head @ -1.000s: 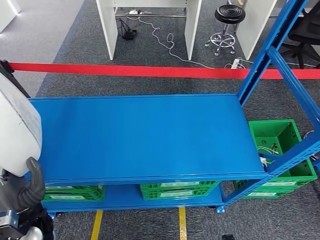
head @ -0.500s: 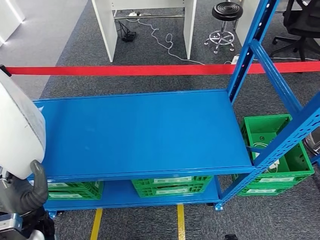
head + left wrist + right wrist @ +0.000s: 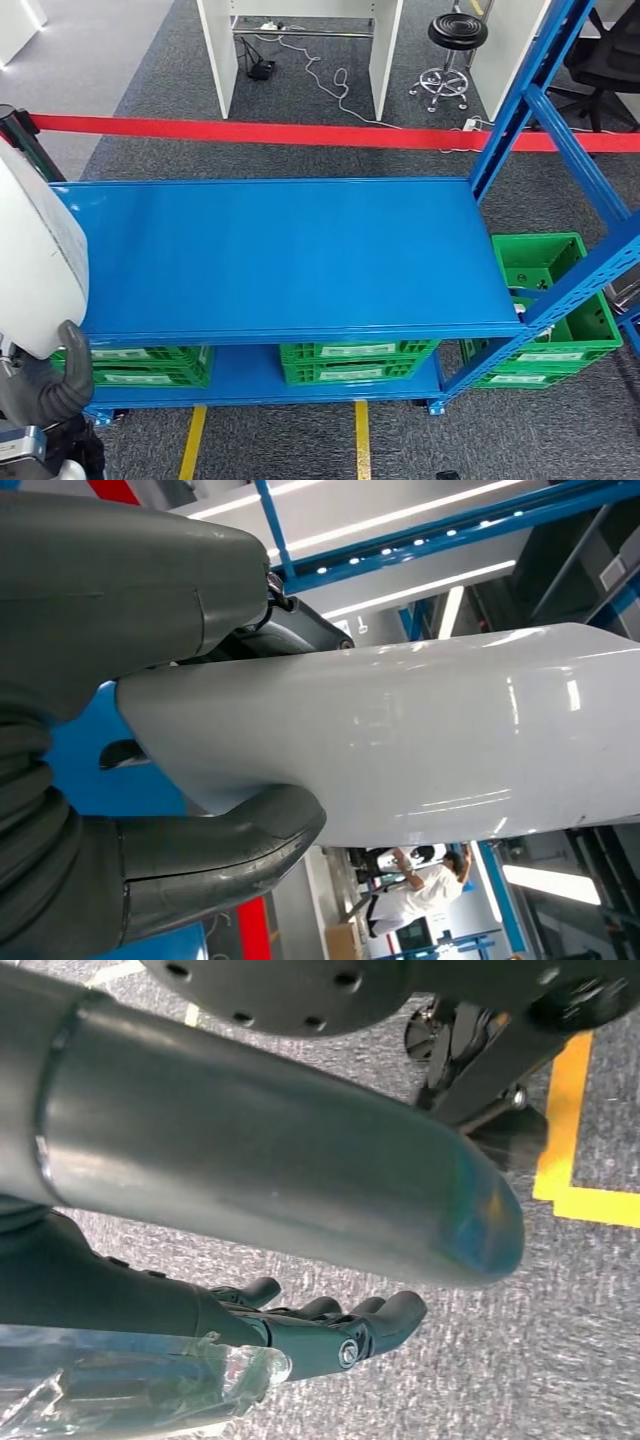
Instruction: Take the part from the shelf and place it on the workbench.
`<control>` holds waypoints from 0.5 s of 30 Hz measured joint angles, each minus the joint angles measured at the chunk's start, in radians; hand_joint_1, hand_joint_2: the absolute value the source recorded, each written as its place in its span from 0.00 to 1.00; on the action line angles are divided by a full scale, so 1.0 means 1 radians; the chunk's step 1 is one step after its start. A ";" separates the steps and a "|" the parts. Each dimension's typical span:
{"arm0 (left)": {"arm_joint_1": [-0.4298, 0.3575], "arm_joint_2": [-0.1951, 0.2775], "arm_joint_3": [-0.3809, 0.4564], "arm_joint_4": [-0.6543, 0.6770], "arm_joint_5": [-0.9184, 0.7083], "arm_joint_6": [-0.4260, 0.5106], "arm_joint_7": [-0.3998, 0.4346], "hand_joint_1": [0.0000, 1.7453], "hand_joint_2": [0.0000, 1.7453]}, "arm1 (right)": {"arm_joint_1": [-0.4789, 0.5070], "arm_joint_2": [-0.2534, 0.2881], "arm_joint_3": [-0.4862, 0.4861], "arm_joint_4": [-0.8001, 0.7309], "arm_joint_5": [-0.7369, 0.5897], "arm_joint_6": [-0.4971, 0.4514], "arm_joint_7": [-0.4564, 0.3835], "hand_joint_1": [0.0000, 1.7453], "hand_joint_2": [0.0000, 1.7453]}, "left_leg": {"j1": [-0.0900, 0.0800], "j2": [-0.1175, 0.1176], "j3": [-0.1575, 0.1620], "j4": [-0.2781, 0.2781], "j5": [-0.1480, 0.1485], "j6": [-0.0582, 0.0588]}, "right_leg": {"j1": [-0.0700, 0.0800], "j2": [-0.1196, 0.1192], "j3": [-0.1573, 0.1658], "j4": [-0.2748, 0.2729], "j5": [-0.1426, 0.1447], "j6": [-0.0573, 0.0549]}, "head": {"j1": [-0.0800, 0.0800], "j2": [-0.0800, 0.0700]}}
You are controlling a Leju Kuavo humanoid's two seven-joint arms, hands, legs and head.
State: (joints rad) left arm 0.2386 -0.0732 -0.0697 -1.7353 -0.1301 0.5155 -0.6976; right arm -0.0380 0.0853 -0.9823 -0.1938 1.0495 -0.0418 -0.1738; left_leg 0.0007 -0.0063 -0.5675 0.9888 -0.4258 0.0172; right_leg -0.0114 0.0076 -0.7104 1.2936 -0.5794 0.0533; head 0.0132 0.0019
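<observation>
Our left hand has its dark fingers and thick thumb curled tight around the lower end of the white part, a smooth, glossy rounded piece that we hold upright at the left end of the blue shelf, in front of its near-left corner and off its surface. In the left wrist view the same part runs clamped between thumb and fingers, so the grasp looks secure. Our right hand hangs down over grey carpet beside a yellow floor line, its fingers straight and slack, holding nothing. Compared with a second ago the whole scene has slid a little: the shelf's right upright and the green crates sit differently in frame, and the red barrier tape has tilted, while the part keeps the same place against our body. We read that as our own body turning, not the things moving. We judge the pick as done and the carry as begun; the workbench is not yet in sight, so the turn must go on before we can set the part down.
</observation>
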 joint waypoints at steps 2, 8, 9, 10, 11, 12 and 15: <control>0.006 0.000 0.001 0.000 -0.001 -0.001 0.000 1.00 1.00 | 0.000 0.000 -0.001 0.000 0.003 0.001 -0.003 0.00 0.00 | -0.003 0.000 -0.007 0.001 0.006 0.000 | 0.002 0.000 0.020 -0.007 0.011 -0.004 | 0.000 0.000; 0.013 0.000 0.005 -0.005 -0.009 -0.006 0.002 1.00 1.00 | -0.011 0.000 -0.001 0.000 0.011 0.002 -0.009 0.00 0.00 | -0.007 0.000 -0.017 0.003 0.023 -0.024 | 0.012 0.002 0.173 -0.273 0.095 -0.029 | -0.001 0.000; 0.013 -0.001 0.005 -0.006 -0.011 -0.006 0.002 1.00 1.00 | -0.010 0.000 -0.001 0.000 0.011 0.003 -0.009 0.00 0.00 | -0.005 -0.001 -0.018 0.002 0.025 -0.029 | 0.011 0.002 0.172 -0.275 0.100 -0.035 | -0.001 0.000; 0.014 -0.001 0.006 -0.007 -0.012 -0.005 0.002 1.00 1.00 | -0.010 0.000 -0.001 0.000 0.011 0.003 -0.009 0.00 0.00 | -0.004 -0.001 -0.021 0.006 0.020 -0.036 | 0.010 0.000 0.171 -0.278 0.105 -0.041 | -0.001 0.000; 0.015 -0.001 0.006 -0.009 -0.013 -0.004 0.002 1.00 1.00 | -0.010 0.000 -0.001 0.000 0.011 0.004 -0.010 0.00 0.00 | -0.003 -0.001 -0.030 0.025 0.002 -0.042 | 0.008 -0.001 0.169 -0.281 0.112 -0.048 | -0.003 0.000; 0.016 -0.001 0.007 -0.010 -0.013 -0.003 0.002 1.00 1.00 | -0.011 0.000 -0.002 0.000 0.011 0.004 -0.010 0.00 0.00 | -0.002 -0.001 -0.047 0.065 -0.029 -0.048 | 0.005 -0.003 0.167 -0.284 0.120 -0.054 | -0.005 0.000; 0.018 -0.001 0.007 -0.011 -0.014 -0.003 0.002 1.00 1.00 | -0.012 0.000 -0.002 0.000 0.011 0.004 -0.010 0.00 0.00 | 0.004 -0.001 -0.120 0.251 -0.132 -0.064 | 0.004 -0.005 0.147 -0.284 0.135 -0.058 | -0.008 0.000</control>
State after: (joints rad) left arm 0.2569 -0.0746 -0.0626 -1.7468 -0.1445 0.5124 -0.6954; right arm -0.0496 0.0854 -0.9843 -0.1942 1.0609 -0.0377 -0.1837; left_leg 0.0050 -0.0069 -0.6878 1.2398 -0.5576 -0.0468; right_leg -0.0073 0.0027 -0.5636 1.0099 -0.4448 -0.0045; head 0.0055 0.0019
